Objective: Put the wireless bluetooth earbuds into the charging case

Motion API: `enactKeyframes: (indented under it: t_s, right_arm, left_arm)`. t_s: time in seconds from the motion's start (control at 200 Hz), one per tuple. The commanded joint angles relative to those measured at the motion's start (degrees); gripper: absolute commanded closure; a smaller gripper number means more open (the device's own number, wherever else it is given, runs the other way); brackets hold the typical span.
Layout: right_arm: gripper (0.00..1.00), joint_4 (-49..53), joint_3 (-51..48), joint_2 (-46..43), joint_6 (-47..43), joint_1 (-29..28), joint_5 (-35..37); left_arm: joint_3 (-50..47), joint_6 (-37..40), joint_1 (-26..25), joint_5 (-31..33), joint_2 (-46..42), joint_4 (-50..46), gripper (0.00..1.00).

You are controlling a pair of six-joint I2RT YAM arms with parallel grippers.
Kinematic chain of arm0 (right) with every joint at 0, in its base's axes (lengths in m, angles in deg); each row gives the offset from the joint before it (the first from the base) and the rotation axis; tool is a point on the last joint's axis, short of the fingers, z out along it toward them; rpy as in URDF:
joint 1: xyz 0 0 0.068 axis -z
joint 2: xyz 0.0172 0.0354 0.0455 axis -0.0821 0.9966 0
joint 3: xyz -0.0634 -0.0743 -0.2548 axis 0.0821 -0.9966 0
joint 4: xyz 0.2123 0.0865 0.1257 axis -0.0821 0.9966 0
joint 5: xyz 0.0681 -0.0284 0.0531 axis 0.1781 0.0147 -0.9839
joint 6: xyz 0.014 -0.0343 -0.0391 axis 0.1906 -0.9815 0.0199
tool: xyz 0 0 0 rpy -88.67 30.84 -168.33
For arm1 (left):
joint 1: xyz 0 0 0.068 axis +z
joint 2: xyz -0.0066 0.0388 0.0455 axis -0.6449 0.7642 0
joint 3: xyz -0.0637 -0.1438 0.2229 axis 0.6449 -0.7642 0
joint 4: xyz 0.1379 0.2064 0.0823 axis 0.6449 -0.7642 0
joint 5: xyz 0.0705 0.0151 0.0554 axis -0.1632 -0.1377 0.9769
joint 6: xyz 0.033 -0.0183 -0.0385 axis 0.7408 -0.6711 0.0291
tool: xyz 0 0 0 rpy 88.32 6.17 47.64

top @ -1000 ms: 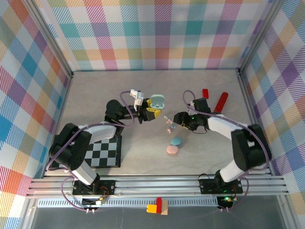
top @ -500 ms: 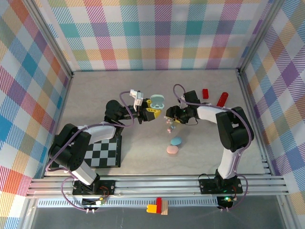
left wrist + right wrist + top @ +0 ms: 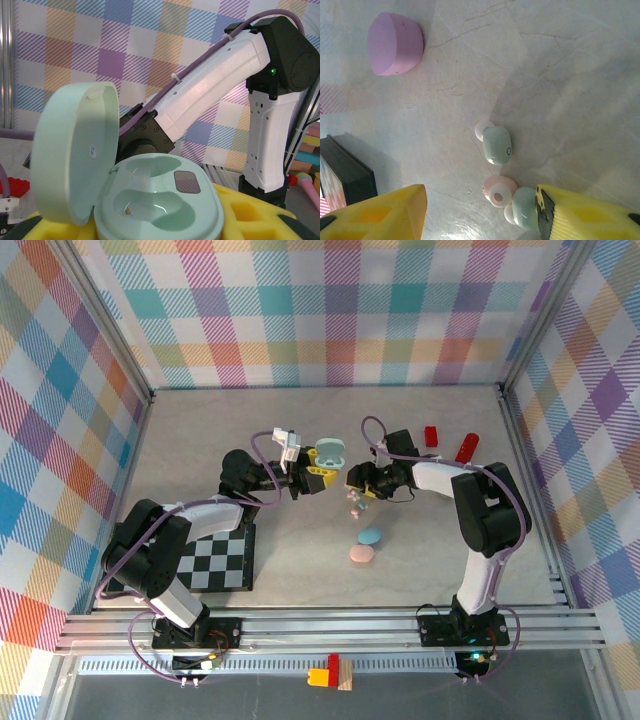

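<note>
Two closed cases lie nearest you on the counter: the pink case and, just beyond it, the blue case. With the open one farther back, count three cases in all.

Beyond these, the earbuds lie loose on the counter. The right wrist view lets you count three: a mint bud lying apart, a pink bud, and a second mint bud touching the pink one.

Note the change: over the last second the right hand has swung in from the right and now stands over this cluster. Its fingers are spread with the pink bud between them. The second mint bud rests against one pad, but nothing is pinched yet. Treat this as the start of a pick.

Farther left, the left hand stays pressed onto the mint charging case, holding it up with the lid open. Both wells appear empty, so no bud is seated yet.

Farthest right, count two red blocks.
</note>
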Motion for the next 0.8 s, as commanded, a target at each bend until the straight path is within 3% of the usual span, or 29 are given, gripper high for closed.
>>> enactKeyframes:
  t_s: [0.0,0.295,0.58,0.795]
  right_arm:
    - [0.45,-0.66,-1.73,-2.05,0.88,0.46,1.12]
    - [0.58,-1.77,-3.87,-1.37,3.09,0.52,-0.63]
    - [0.57,-0.67,-2.80,0.35,1.58,-0.41,-3.03]
    - [0.64,-1.95,-2.64,0.10,1.84,-0.41,-3.10]
  left_arm:
    - [-0.01,0.96,0.48,-0.75,-0.64,3.05,0.69]
    - [0.01,0.95,0.46,-0.87,-0.56,3.04,0.69]
    - [0.00,0.95,0.46,-0.97,-0.69,3.13,0.69]
    - [-0.09,0.85,0.46,-1.04,-0.86,3.02,0.69]
